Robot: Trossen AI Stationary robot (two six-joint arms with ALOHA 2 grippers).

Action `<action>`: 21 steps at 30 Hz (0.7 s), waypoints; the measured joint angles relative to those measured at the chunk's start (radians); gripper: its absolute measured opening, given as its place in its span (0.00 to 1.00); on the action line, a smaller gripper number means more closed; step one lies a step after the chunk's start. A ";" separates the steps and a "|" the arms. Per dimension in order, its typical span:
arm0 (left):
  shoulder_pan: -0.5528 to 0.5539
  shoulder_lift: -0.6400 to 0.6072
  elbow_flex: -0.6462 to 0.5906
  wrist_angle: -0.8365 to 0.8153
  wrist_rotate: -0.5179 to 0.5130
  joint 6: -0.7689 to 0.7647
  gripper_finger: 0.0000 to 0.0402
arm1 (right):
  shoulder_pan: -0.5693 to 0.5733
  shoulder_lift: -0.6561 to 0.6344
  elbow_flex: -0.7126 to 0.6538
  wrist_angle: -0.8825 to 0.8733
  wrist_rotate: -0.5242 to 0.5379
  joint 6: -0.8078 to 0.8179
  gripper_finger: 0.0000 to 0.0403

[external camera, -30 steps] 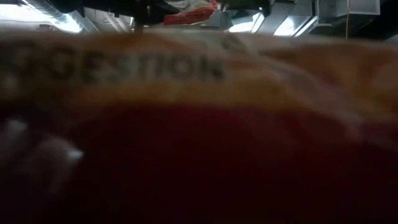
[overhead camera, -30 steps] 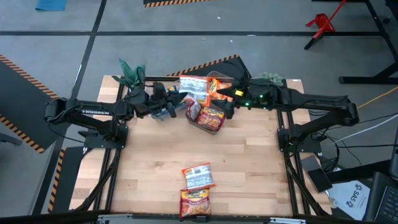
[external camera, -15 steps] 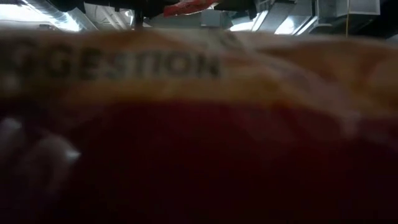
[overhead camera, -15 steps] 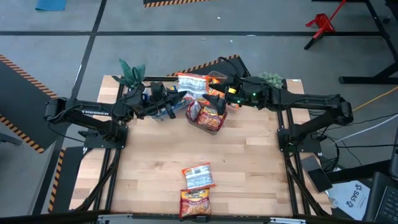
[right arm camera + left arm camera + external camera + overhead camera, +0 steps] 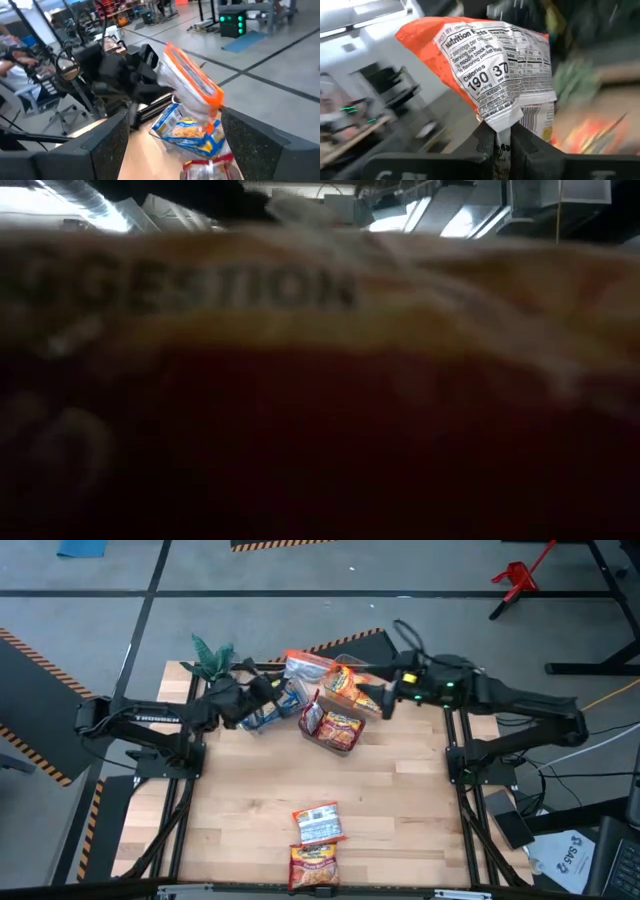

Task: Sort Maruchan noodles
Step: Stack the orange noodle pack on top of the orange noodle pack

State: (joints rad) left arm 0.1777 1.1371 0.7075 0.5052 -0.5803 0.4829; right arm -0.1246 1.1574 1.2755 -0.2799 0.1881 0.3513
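At the near edge of the table [image 5: 250, 810] 2 unsorted packets lie end to end: a red packet [image 5: 312, 865] closest, and a red-white packet [image 5: 318, 823] just beyond it. The low view is blocked by a wrapper pressed against its lens, so it tells me nothing useful.

Farther back, the sorted packets sit in separate bins by colour, with blue-yellow noodles [image 5: 268, 716] just beside my left arm.

My left gripper [image 5: 501, 142] is pinched tight on the bottom seam of an orange-white packet [image 5: 495, 75], which hangs lifted above the far side of the table, its nutrition label facing my wrist camera. My right gripper [image 5: 378, 700] hovers near the bins with its jaws spread wide and nothing between them; from its wrist I see the lifted packet [image 5: 192, 82] edge-on, held by the other arm.

I judge that the step in hand is the carry: 1 packet picked, not yet placed. Next I should bring it to the far-side bin of matching orange packets and lay it there, keeping the thin seam from slipping out of my grip.
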 joint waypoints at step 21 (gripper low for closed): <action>0.114 0.647 0.492 -0.059 -0.070 0.786 0.02 | 0.000 -0.102 0.000 -0.181 0.072 0.049 0.74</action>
State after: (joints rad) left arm 0.2919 1.7846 1.1994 0.4459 -0.6505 1.2691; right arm -0.1242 1.0557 1.2758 -0.4611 0.2600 0.4003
